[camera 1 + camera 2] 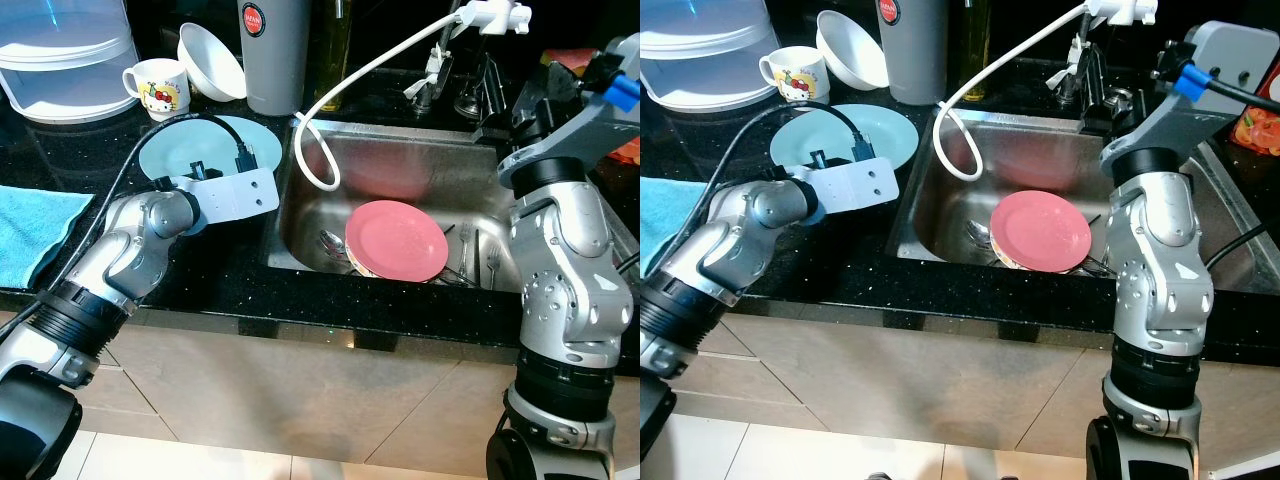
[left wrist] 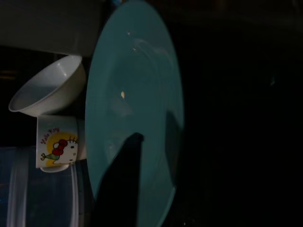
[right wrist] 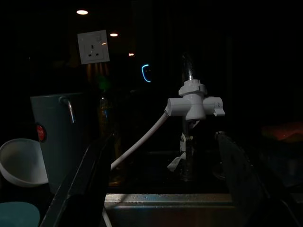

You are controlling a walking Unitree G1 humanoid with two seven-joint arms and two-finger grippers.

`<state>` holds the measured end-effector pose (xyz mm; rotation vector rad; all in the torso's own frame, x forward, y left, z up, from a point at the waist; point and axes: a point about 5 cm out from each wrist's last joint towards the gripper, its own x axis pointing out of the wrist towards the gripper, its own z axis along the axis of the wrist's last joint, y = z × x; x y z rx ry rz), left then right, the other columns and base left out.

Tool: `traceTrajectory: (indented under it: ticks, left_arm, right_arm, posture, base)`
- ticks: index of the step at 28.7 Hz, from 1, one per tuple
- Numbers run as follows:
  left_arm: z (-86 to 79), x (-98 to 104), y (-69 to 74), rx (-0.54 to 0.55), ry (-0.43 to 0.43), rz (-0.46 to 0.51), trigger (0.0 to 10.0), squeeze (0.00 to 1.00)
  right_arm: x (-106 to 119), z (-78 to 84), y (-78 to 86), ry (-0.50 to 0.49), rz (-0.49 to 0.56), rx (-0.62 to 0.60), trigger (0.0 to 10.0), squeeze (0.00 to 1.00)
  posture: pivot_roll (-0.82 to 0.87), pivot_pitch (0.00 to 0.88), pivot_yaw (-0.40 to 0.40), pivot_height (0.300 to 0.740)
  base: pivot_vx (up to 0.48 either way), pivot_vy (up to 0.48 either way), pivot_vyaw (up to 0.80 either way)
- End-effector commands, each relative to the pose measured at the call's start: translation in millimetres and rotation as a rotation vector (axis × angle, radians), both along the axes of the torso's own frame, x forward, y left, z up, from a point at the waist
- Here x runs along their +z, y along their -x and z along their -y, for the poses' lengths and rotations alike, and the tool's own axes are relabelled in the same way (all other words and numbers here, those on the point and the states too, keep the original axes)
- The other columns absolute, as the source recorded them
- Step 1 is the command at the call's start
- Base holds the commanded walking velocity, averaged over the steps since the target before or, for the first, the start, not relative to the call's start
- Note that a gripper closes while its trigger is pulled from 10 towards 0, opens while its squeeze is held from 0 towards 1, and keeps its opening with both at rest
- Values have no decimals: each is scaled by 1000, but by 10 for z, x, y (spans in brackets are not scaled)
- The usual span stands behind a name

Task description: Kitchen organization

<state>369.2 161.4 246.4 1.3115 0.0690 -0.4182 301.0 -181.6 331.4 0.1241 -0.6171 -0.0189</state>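
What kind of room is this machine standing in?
Most likely a home kitchen: a steel sink holding a pink plate, a faucet above it, and a black countertop with a mug and a white bowl.

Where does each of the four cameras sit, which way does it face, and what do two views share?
Left eye view: head camera, looking down at the sink; both silver arms show.
Right eye view: same head, same scene, pink plate in the sink.
Left wrist view: on the left arm, facing the teal plate; one dark finger shows.
Right wrist view: on the right arm, facing the faucet; open fingers.
Shared: the cartoon mug.
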Motion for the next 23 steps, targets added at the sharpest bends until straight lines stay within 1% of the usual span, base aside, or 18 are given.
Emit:
traceTrajectory:
  ticks: [1, 2, 3, 7, 9, 10, 13, 15, 16, 17, 18, 19, 20, 21, 22, 23]
  left_arm:
    - [-54, -62, -23, 12, -61, -10, 3725, 0]
    - [-54, -73, -37, 11, -77, -6, 2980, 0]
    - [-51, -82, -47, 10, -84, -5, 0, 0]
    - [-30, -97, -61, -9, -116, 5, 0, 0]
    - [-1, -75, -62, -26, -132, 38, 0, 0]
    - [31, -29, -69, -41, -128, 78, 0, 0]
    - [46, -9, -72, -47, -122, 89, 0, 0]
    - [144, 112, -79, -93, -84, 166, 0, 0]
    - [261, 229, -55, -162, -46, 245, 1333, 0]
    - [261, 229, -55, -162, -46, 245, 1333, 0]
    - [347, 329, -34, -202, -8, 299, 10000, 0]
    - [347, 329, -34, -202, -8, 299, 10000, 0]
    - [404, 404, -14, -231, 22, 339, 10000, 0]
    - [480, 495, 30, -291, 40, 398, 10000, 0]
    - [518, 548, 56, -320, 52, 426, 10000, 0]
    - [571, 625, 97, -368, 77, 474, 10000, 0]
  right_arm:
    - [4, -23, -13, 1, 5, 7, 10000, 0]
    - [4, -26, -12, 1, 6, 7, 10000, 0]
    - [2, -27, -11, 0, 6, 7, 10000, 0]
    - [-1, -23, -5, 0, 5, 5, 10000, 0]
    - [0, -19, -3, -1, 7, 3, 10000, 0]
    - [1, -17, -3, -1, 8, 2, 10000, 0]
    - [2, -17, -4, -2, 9, 2, 10000, 0]
    - [10, -21, -9, -1, 11, 3, 10000, 0]
    - [17, -22, -12, -1, 13, 4, 10000, 0]
    - [17, -22, -12, -1, 13, 4, 10000, 0]
    - [23, -22, -15, 0, 14, 5, 10000, 0]
    - [23, -22, -15, 0, 14, 5, 10000, 0]
    - [28, -22, -17, 0, 15, 6, 10000, 0]
    - [38, -22, -17, 2, 17, 11, 10000, 0]
    - [46, -22, -17, 4, 18, 17, 10000, 0]
    - [49, -28, -18, 4, 11, 41, 10000, 0]
  posture:
    - [69, 80, 0, 740]
    - [69, 80, 0, 740]
    - [69, 80, 0, 740]
    - [64, 81, 5, 740]
    - [64, 80, 5, 740]
    - [65, 80, 5, 740]
    - [65, 80, 5, 740]
    - [66, 80, 5, 740]
    - [67, 79, 6, 740]
    - [67, 79, 6, 740]
    - [68, 79, 5, 740]
    - [68, 79, 5, 740]
    - [67, 80, 8, 740]
    - [67, 80, 8, 740]
    - [66, 79, 7, 740]
    - [66, 80, 10, 740]
  base:
    - [0, 0, 0]
    - [0, 0, 0]
    - [0, 0, 0]
    - [0, 0, 0]
    - [0, 0, 0]
    - [0, 0, 0]
    - [0, 0, 0]
    - [0, 0, 0]
    - [0, 0, 0]
    - [0, 0, 0]
    - [0, 0, 0]
    - [0, 0, 0]
    - [0, 0, 0]
    - [0, 0, 0]
    - [0, 0, 0]
    - [0, 0, 0]
